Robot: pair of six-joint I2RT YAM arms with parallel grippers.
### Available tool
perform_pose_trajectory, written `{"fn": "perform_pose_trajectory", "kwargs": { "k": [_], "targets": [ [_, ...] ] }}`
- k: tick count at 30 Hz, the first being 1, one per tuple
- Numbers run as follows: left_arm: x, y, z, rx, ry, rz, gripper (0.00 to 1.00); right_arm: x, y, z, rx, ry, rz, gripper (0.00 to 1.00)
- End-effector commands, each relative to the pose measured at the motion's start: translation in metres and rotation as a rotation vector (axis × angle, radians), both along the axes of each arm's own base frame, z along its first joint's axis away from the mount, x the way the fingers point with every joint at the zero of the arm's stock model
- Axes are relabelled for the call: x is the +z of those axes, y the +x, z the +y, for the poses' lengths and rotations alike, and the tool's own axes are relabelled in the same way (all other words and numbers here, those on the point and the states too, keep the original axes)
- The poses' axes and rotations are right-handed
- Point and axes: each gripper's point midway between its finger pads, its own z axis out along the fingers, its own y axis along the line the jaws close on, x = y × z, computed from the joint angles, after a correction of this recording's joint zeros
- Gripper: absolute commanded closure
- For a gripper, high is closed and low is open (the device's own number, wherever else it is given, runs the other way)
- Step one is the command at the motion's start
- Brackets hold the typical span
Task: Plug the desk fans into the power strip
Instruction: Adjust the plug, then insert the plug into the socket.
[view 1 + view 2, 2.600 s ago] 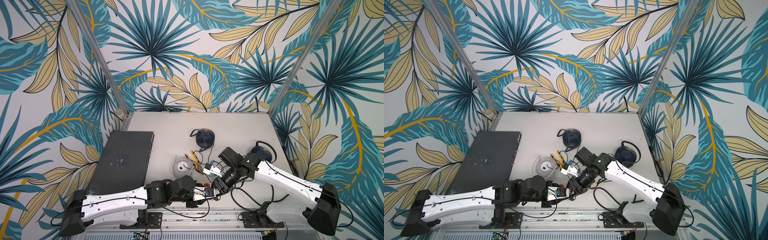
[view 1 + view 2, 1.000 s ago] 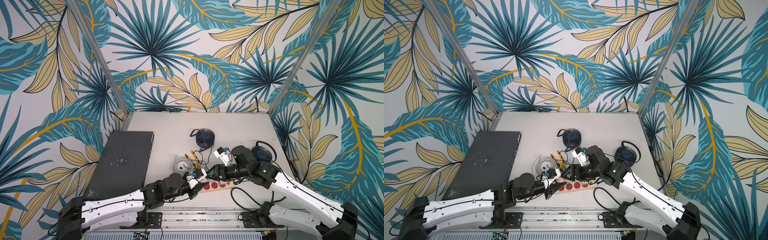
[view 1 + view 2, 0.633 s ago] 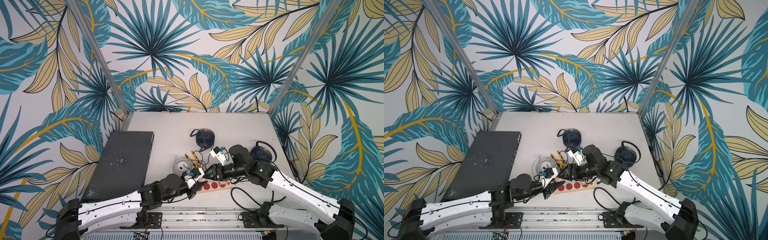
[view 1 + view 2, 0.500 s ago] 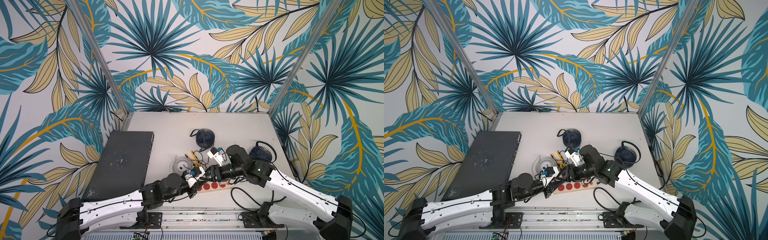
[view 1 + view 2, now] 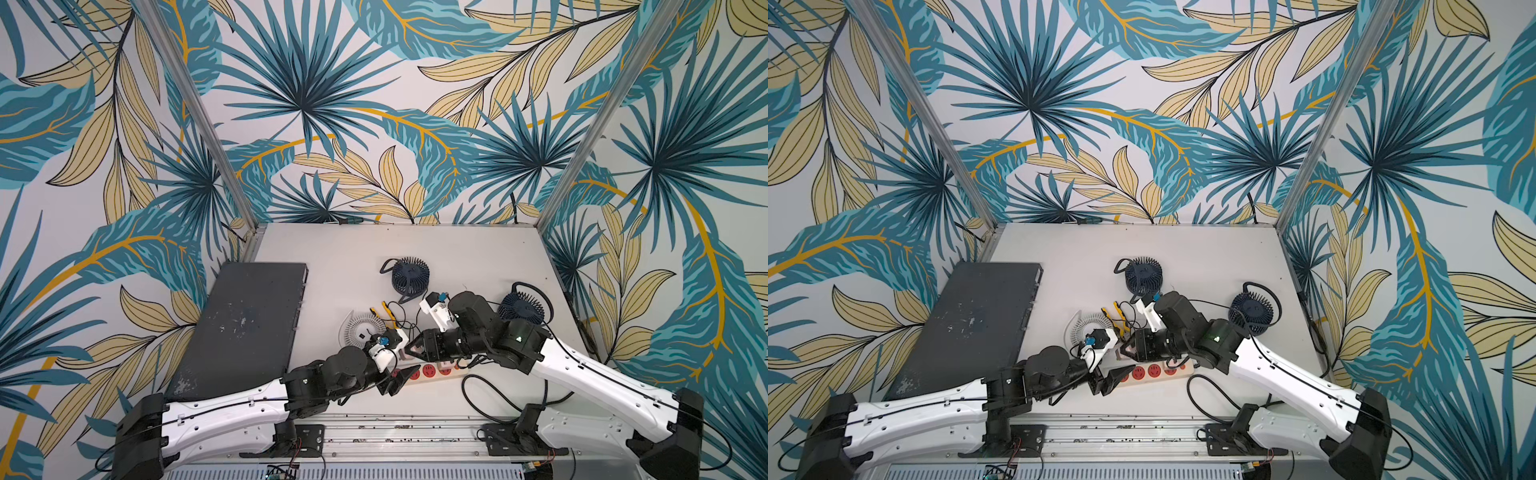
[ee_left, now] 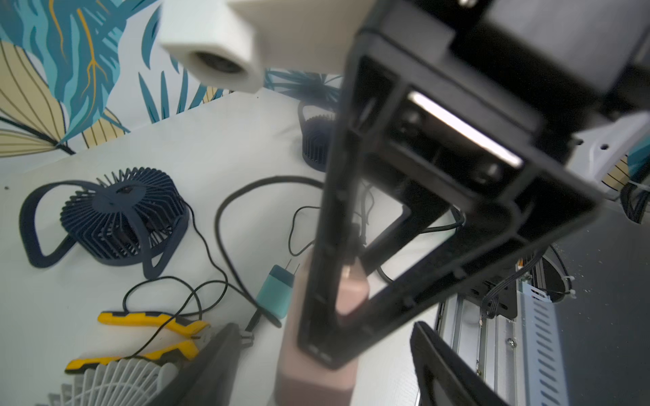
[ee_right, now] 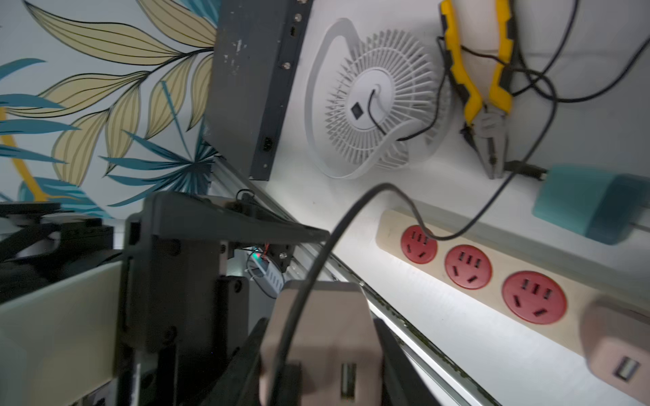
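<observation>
The table (image 5: 374, 241) holds three fans (image 5: 410, 275), pliers (image 5: 384, 311), power strip (image 5: 432, 371) (cream), dark slab (image 5: 249, 328).

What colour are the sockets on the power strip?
The sockets are red on the cream-beige power strip; clearest in the right wrist view.

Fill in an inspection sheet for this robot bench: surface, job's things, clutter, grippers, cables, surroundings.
Surface: pale table, crowded toward the front.
Job's things: power strip lies flat, three red sockets free; white fan and two dark blue fans behind it.
Clutter: yellow-handled pliers, teal adapter, dark flat box.
Grippers: left gripper open at the strip's end; right gripper shut on a pink adapter.
Cables: thin black cords tangled over the pliers; thick black cord looped in front.
Surroundings: leaf-patterned walls.
</observation>
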Motion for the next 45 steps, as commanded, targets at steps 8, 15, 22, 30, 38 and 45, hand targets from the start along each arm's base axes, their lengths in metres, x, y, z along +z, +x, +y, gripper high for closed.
{"fn": "perform_pose_trajectory", "kwargs": {
  "k": [8,15,22,30,38,45],
  "targets": [
    [-0.09,-0.009,0.049,0.227,0.136,0.517,0.28,-0.077,0.01,-0.023,-0.296,-0.217,-0.153,1.0],
    [-0.115,-0.011,0.043,0.226,0.179,0.61,0.29,-0.099,0.012,-0.021,-0.322,-0.233,-0.157,1.0],
    [-0.133,-0.009,0.045,0.247,0.216,0.654,0.3,-0.108,0.011,-0.018,-0.302,-0.239,-0.16,1.0],
    [-0.14,-0.009,0.05,0.269,0.215,0.669,0.3,-0.127,0.005,-0.025,-0.289,-0.312,-0.128,1.0],
    [-0.146,-0.01,0.052,0.273,0.222,0.683,0.3,-0.14,0.003,-0.032,-0.296,-0.349,-0.112,1.0],
    [-0.153,-0.012,0.051,0.262,0.224,0.719,0.3,-0.159,-0.006,-0.045,-0.273,-0.493,-0.111,1.0]
  ]
}}
